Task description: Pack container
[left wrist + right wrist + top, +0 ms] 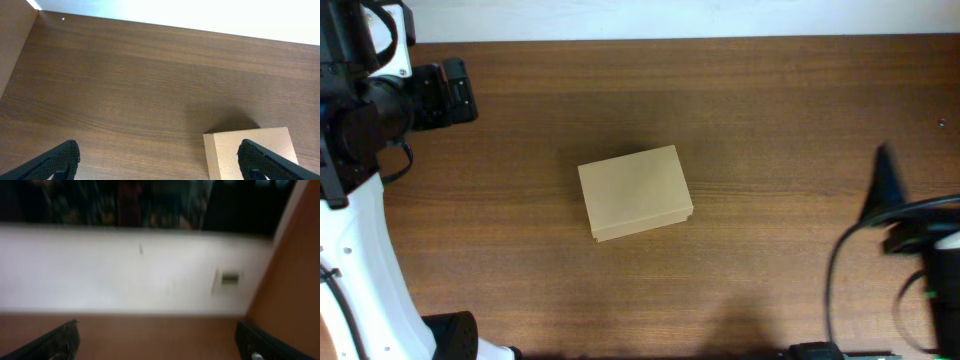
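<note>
The container (634,190), a plain brown cardboard box, sits in the middle of the table with its lid down flat. Its far end also shows in the left wrist view (225,156). My left gripper (468,95) is at the far left, well away from the box, open and empty (160,161). My right gripper (886,188) is raised near the right edge, also apart from the box. Its wrist view is blurred, but the fingers stand wide apart with nothing between them (157,340). No other items to pack are in view.
The brown wooden table (770,110) runs to a white wall at the back (200,12). Black cables (835,290) loop by the right arm's base. The left arm's white body (365,270) fills the near left corner.
</note>
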